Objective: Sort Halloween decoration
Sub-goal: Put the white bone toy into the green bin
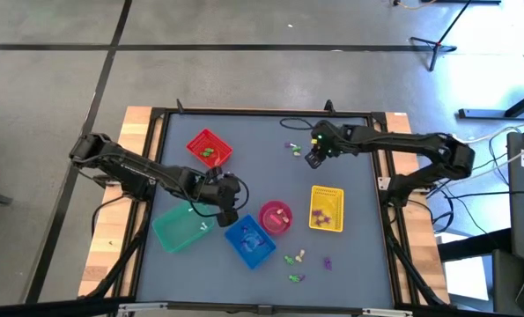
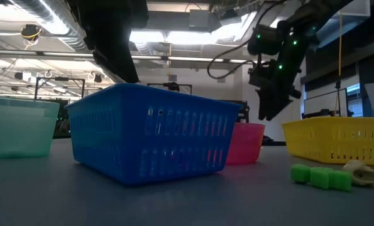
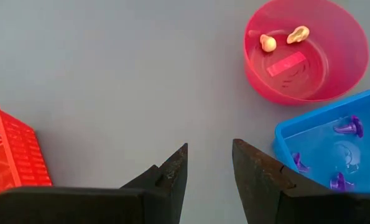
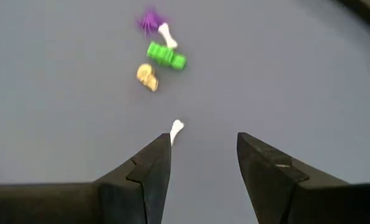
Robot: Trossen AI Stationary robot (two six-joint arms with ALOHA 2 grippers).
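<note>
My right gripper [image 4: 203,137] hangs open and empty above the far part of the table [image 1: 313,161]. Just ahead of its fingers a small white bone [image 4: 176,129] lies flat on the table. Beyond that sits a cluster of a purple trinket [image 4: 150,20], another white bone [image 4: 167,35], a green piece [image 4: 166,56] and a cream skull [image 4: 147,77]. My left gripper [image 3: 209,146] is open and empty over bare table between the red basket [image 1: 209,148], the teal basket [image 1: 180,227] and the blue basket [image 1: 249,240]. More trinkets [image 1: 295,260] lie near the table's near edge.
The pink bowl [image 3: 306,50] holds two cream pieces. Purple trinkets lie in the blue basket [image 3: 334,149] and in the yellow basket [image 1: 326,210], and green ones in the red basket. A green trinket [image 2: 322,177] and a cream one [image 2: 363,172] lie close to the low camera.
</note>
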